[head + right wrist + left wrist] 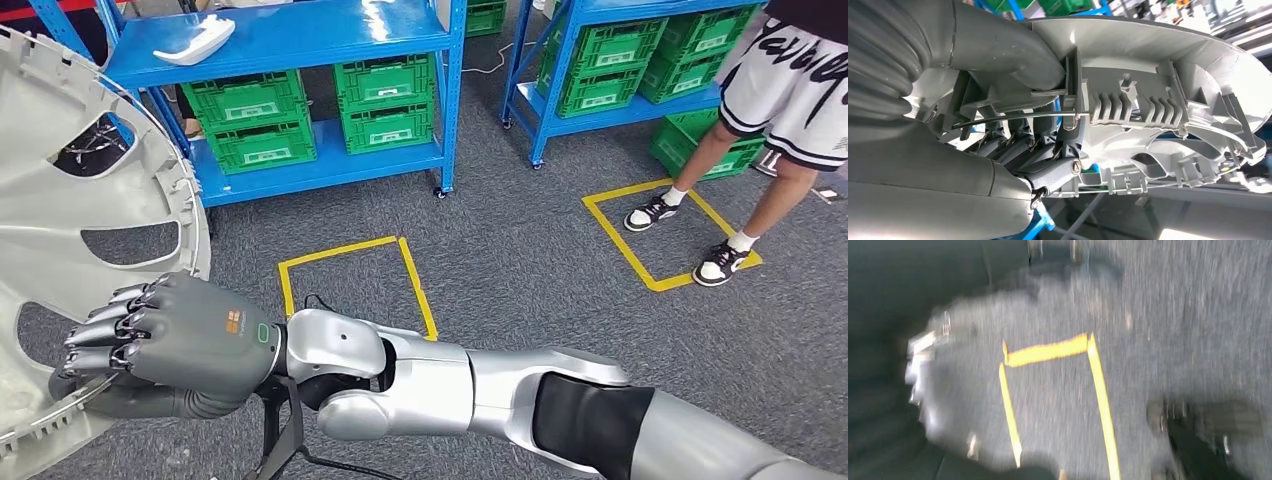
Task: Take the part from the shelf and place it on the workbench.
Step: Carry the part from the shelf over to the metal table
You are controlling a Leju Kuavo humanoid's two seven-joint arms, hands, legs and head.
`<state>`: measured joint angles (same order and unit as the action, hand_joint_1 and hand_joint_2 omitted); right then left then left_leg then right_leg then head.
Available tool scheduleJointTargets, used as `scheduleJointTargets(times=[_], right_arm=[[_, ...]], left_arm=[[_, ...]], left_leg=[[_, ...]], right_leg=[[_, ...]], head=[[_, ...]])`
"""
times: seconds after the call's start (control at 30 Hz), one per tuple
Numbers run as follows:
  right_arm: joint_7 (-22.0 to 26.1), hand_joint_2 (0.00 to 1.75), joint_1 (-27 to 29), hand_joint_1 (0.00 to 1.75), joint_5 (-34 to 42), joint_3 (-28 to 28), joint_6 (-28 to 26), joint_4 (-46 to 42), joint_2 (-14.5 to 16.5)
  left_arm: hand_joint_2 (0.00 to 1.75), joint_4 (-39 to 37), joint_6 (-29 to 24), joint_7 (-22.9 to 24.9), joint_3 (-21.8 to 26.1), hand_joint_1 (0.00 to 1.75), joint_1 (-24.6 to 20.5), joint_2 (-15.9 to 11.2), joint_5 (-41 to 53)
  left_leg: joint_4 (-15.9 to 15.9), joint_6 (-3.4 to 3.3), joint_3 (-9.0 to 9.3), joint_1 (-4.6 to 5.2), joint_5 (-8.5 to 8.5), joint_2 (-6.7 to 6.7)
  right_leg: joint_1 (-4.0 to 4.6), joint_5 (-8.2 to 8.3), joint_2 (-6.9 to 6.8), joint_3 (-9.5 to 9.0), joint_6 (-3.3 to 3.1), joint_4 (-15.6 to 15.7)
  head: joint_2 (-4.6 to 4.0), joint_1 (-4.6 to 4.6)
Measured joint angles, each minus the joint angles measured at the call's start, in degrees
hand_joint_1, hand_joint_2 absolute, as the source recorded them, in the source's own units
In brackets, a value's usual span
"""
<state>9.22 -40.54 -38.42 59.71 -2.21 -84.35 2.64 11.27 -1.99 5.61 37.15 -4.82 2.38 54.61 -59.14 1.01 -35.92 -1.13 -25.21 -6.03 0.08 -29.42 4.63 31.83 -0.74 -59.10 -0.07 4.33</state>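
We see our right hand (165, 345) reaching across to the left side of the head view, its fingers (105, 335) curled over the rim of the part (60, 230) — a large, pale grey round cover with openings cut through it — and the thumb tucked beneath the edge. From the right wrist view the same hand (1013, 130) clamps that rim between thumb and dark fingers (1048, 172), with the ribbed inner face of the part (1158, 100) just beyond. So the part is held up in the air at the left, over the grey carpeted floor (530, 250).

Our left wrist view is badly blurred; we make out floor and yellow tape (1048, 351), so we cannot tell how the left hand is set.

Behind stands a blue shelf (300, 40) carrying green crates (385, 100) and a small white piece (195, 42). Yellow tape (355, 250) marks squares on the floor, and a person (790, 80) stands at one of them — on the right.
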Motion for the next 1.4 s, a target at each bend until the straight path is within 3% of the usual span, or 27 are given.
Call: scheduleJointTargets(times=[0.07,0.1,0.17,0.23,0.3,0.33,0.37,0.43,0.47,0.5,0.57,0.6,0.67,0.73,0.77,0.8,0.83,0.9,0.97,1.03,1.1,1.17,1.23,1.3,1.33,1.37,1.4], right_arm=[[-0.1,1.75,0.0,1.75,0.1,0.0,0.2,0.0,0.0],[-0.1,1.75,0.0,1.75,0.1,0.0,0.3,0.0,0.0],[-0.1,1.75,-0.1,1.75,0.2,0.0,0.4,0.0,0.0],[-0.1,1.75,0.0,1.75,0.2,0.0,0.6,0.0,0.0],[0.0,1.75,0.2,1.75,0.4,0.0,1.0,0.0,0.0],[0.0,1.75,0.3,1.75,0.5,0.0,1.3,0.0,0.0],[0.1,1.75,0.4,1.75,0.5,0.0,1.5,0.0,0.0],[0.4,1.75,0.6,1.75,0.5,0.0,1.8,0.0,0.0],[0.7,1.75,0.6,1.75,0.4,0.0,1.9,0.0,0.0],[0.9,1.75,0.6,1.75,0.4,0.0,1.9,0.0,0.0],[1.2,1.75,0.6,1.75,0.2,0.0,2.0,0.0,0.0],[1.2,1.75,0.5,1.75,0.2,0.0,2.0,0.0,0.0],[1.1,1.75,0.5,1.75,0.2,0.0,2.1,0.0,0.0],[1.1,1.75,0.4,1.75,0.1,0.1,2.1,0.0,-0.1],[1.2,1.75,0.4,1.75,0.0,0.1,2.1,0.0,-0.1],[1.2,1.75,0.5,1.75,0.0,0.2,2.1,0.1,-0.2],[1.2,1.75,0.5,1.75,0.0,0.2,2.1,0.1,-0.2],[1.1,1.75,0.5,1.75,0.0,0.3,2.1,0.2,-0.3],[1.2,1.75,0.4,1.75,0.0,0.3,2.1,0.2,-0.3],[1.2,1.75,0.3,1.75,0.0,0.3,2.1,0.2,-0.3],[0.9,1.75,0.2,1.75,0.0,0.3,2.1,0.2,-0.2],[0.7,1.75,-0.1,1.75,0.0,0.3,2.1,0.2,-0.1],[0.6,1.75,-0.2,1.75,0.0,0.4,2.0,0.2,0.0],[0.6,1.75,-0.3,1.75,0.0,0.5,1.9,0.2,0.0],[0.5,1.75,-0.3,1.75,0.0,0.6,1.9,0.3,0.0],[0.4,1.75,-0.3,1.75,0.0,0.7,1.9,0.3,-0.1],[0.2,1.75,-0.3,1.75,0.0,0.8,1.8,0.3,-0.1]], left_arm=[[1.75,0.0,0.2,0.0,0.0,0.0,0.1,-0.1,0.1],[1.75,0.0,0.3,0.0,0.0,0.0,0.2,-0.1,0.2],[1.75,0.0,0.4,0.0,0.0,0.0,0.2,-0.1,0.4],[1.75,0.0,0.4,0.0,0.0,0.0,0.0,0.0,0.7],[1.75,0.0,0.4,0.0,0.0,0.0,0.0,0.0,0.9],[1.75,0.0,0.4,0.0,0.0,0.0,0.0,0.0,1.0],[1.75,0.0,0.4,0.0,0.0,0.0,0.1,0.0,1.1],[1.75,0.0,0.4,0.0,0.0,0.0,0.0,-0.1,1.1],[1.75,0.0,0.4,0.0,0.0,0.0,-0.1,-0.1,1.1],[1.75,0.0,0.4,0.0,0.0,0.0,-0.1,-0.1,1.1],[1.75,0.0,0.4,0.0,0.0,0.0,0.0,-0.1,1.0],[1.75,0.0,0.4,-0.1,0.1,0.0,0.2,-0.1,1.0],[1.75,0.0,0.4,-0.3,0.3,0.0,0.3,-0.1,0.8],[1.75,0.0,0.4,-0.6,0.4,0.0,0.3,-0.1,0.8],[1.75,0.0,0.4,-0.7,0.4,0.0,0.3,-0.1,0.8],[1.75,0.0,0.4,-0.7,0.4,0.0,0.3,-0.1,0.9],[1.75,0.0,0.4,-0.7,0.4,0.0,0.4,-0.1,1.0],[1.75,0.0,0.5,-0.7,0.4,0.0,0.6,0.0,1.1],[1.75,0.0,0.6,-0.6,0.4,0.0,0.5,0.0,1.1],[1.75,0.0,0.6,-0.5,0.4,0.0,0.5,0.1,1.1],[1.75,0.0,0.6,-0.4,0.4,0.0,0.7,0.1,1.2],[1.75,0.0,0.7,-0.3,0.4,0.0,0.8,0.1,1.2],[1.75,0.0,0.7,-0.2,0.4,0.0,0.5,0.2,1.3],[1.75,0.0,0.7,-0.3,0.4,0.0,0.4,0.3,1.3],[1.75,0.0,0.7,-0.3,0.4,0.0,0.4,0.3,1.3],[1.75,0.0,0.7,-0.3,0.4,0.0,0.4,0.3,1.3],[1.75,0.0,0.7,-0.3,0.4,0.0,0.4,0.3,1.3]], left_leg=[[0.3,0.86,-0.41,-0.17,0.53,-1.04],[0.2,1.16,-0.68,-0.13,0.48,-0.73],[-2.8,1.59,-2.29,0.05,-1.46,1.85],[-9.8,1.95,-5.34,0.12,-5.22,4.69],[-14.9,2.22,-7.2,0.06,-7.0,5.47],[-14.5,2.24,-6.59,0.06,-6.39,5.68],[-11.8,2.19,-4.84,0.06,-4.94,6.11],[-3.9,1.79,-0.18,0.34,-2.33,8.43],[-1.2,1.4,1.27,0.53,-1.71,9.35],[0.1,1.02,1.9,0.73,-1.59,9.87],[0.2,0.31,1.6,0.82,-1.45,8.89],[0.4,0.02,1.51,0.7,-1.3,8.31],[0.6,-0.64,1.37,0.41,-0.91,7.11],[0.6,-1.09,1.02,0.31,-0.6,5.84],[0.6,-1.18,0.81,0.32,-0.51,5.12],[0.5,-1.19,0.64,0.32,-0.44,4.33],[0.4,-1.13,0.52,0.31,-0.38,3.54],[0.1,-0.89,0.39,0.25,-0.24,1.85],[0.0,-0.35,0.16,0.25,0.02,0.35],[0.1,0.48,-0.23,0.17,0.41,-0.72],[0.5,1.3,-0.6,0.0,0.83,-1.21],[-1.1,1.79,-1.6,0.08,-0.31,1.31],[-6.9,2.12,-4.17,0.15,-3.76,4.53],[-13.6,2.46,-6.93,0.06,-6.65,5.32],[-14.8,2.56,-7.18,0.05,-6.73,5.44],[-13.8,2.59,-6.34,0.04,-5.85,5.62],[-10.7,2.55,-4.38,0.03,-4.22,6.06]], right_leg=[[0.06,0.38,-1.1,0.06,-0.3,0.3],[-0.04,0.64,-1.78,0.01,-0.63,0.5],[-0.37,1.13,-3.34,-0.02,-1.32,1.1],[-0.22,1.2,-4.91,0.15,-1.63,1.1],[-0.09,1.17,-6.6,0.28,-1.67,1.0],[-0.06,1.17,-7.4,0.31,-1.67,1.0],[-0.03,1.14,-8.14,0.32,-1.62,0.9],[0.19,0.94,-9.48,0.37,-1.34,0.6],[0.35,0.85,-10.02,0.44,-1.12,0.5],[0.51,0.78,-10.51,0.5,-0.89,0.4],[0.66,0.72,-11.45,0.51,-0.4,0.4],[0.6,0.5,-11.45,0.47,-0.07,0.2],[0.3,-1.35,-9.12,1.41,0.68,-2.3],[-0.05,-5.01,-5.94,4.49,1.19,-9.1],[-0.12,-6.54,-5.29,6.3,1.3,-12.9],[-0.16,-7.14,-5.06,7.49,1.35,-15.3],[-0.19,-6.65,-4.96,7.73,1.32,-15.7],[-0.36,-2.98,-4.08,4.99,1.07,-10.1],[-0.53,-0.26,-1.73,1.58,0.77,-2.9],[-0.38,0.13,-0.75,0.66,0.52,-0.4],[-0.31,0.63,-1.98,0.64,-0.13,0.0],[-0.47,1.16,-3.32,0.54,-1.03,0.5],[-0.39,1.33,-4.79,0.58,-1.53,0.7],[-0.22,1.3,-6.44,0.7,-1.64,0.7],[-0.18,1.28,-7.26,0.73,-1.65,0.7],[-0.15,1.24,-8.04,0.75,-1.62,0.6],[-0.15,1.17,-8.78,0.74,-1.53,0.5]], head=[[0.0,0.13],[0.01,0.1],[0.01,-0.18],[0.0,-0.42],[0.01,-0.42],[0.01,-0.42],[0.01,-0.43],[0.01,-0.43],[0.01,-0.4],[0.01,-0.37],[0.0,-0.3],[0.0,-0.29],[0.0,-0.24],[0.0,-0.16],[0.0,-0.12],[0.0,-0.12],[0.0,-0.12],[0.01,-0.11],[0.01,-0.12],[0.0,-0.11],[0.0,-0.09],[0.0,-0.34],[0.0,-0.6],[0.0,-0.6],[0.0,-0.6],[0.0,-0.61],[0.0,-0.61]])
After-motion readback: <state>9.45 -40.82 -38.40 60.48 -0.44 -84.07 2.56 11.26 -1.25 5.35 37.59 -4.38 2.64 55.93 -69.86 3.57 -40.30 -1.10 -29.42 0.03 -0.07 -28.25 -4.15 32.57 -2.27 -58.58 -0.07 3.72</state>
